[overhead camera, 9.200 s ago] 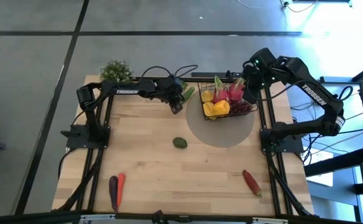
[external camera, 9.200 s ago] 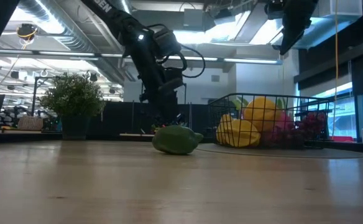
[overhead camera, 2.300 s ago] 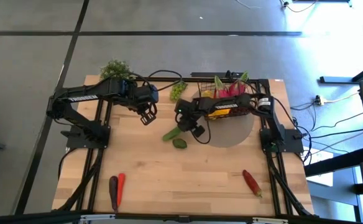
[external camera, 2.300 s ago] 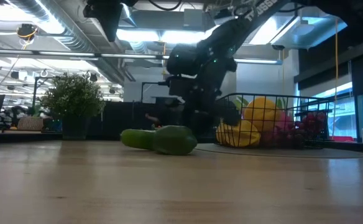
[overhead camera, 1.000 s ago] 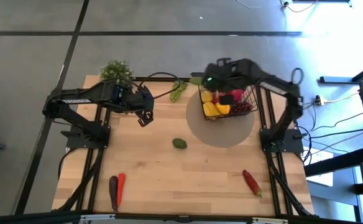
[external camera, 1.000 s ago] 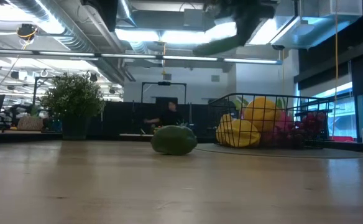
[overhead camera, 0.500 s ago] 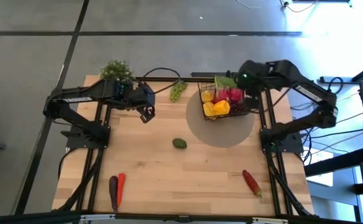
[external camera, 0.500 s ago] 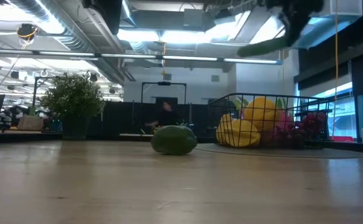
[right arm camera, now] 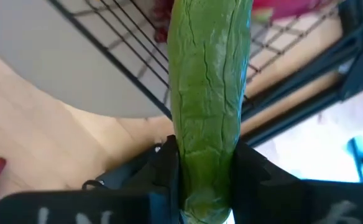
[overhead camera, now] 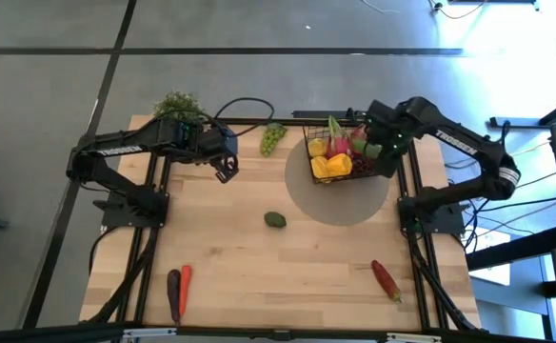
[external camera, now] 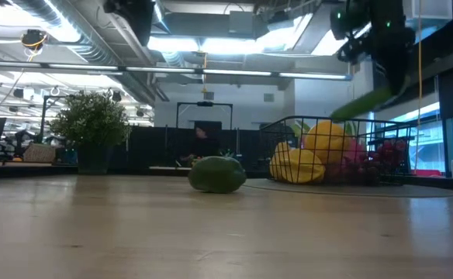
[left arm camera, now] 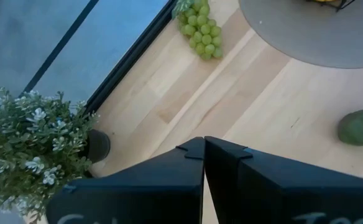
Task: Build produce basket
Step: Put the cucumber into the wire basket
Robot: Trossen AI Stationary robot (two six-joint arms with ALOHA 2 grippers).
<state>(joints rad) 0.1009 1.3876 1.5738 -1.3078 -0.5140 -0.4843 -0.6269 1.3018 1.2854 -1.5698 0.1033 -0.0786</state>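
The black wire basket [overhead camera: 347,157] stands on a grey round mat [overhead camera: 340,205] at the far right, with a yellow pepper, pink dragon fruits and purple grapes inside. My right gripper [overhead camera: 383,150] hangs over the basket's right side, shut on a green cucumber [right arm camera: 209,93], which also shows in the low view [external camera: 362,103]. My left gripper [overhead camera: 226,171] hovers shut at the far left, holding nothing. Loose on the wood lie green grapes [overhead camera: 272,138], an avocado [overhead camera: 275,220], a carrot beside an eggplant [overhead camera: 178,286] and a red chili [overhead camera: 386,278]. My right gripper pinches the cucumber's two sides near one end [right arm camera: 207,180] between its two fingers [right arm camera: 251,174]. The rest of the cucumber sticks out forward past the fingertips. It is lifted clear and slants down over the basket's right part [external camera: 382,147].
A small potted plant [overhead camera: 178,107] stands at the far left corner. The black frame rails [overhead camera: 407,191] run along the table's left and right sides. Bare wood lies between the avocado and the near edge.
My right gripper has carried the cucumber from above the basket's far left corner toward the table's right edge, over the basket. It has come lower and tipped, so the cucumber, level before, now slants down. My left gripper has risen and moved left.
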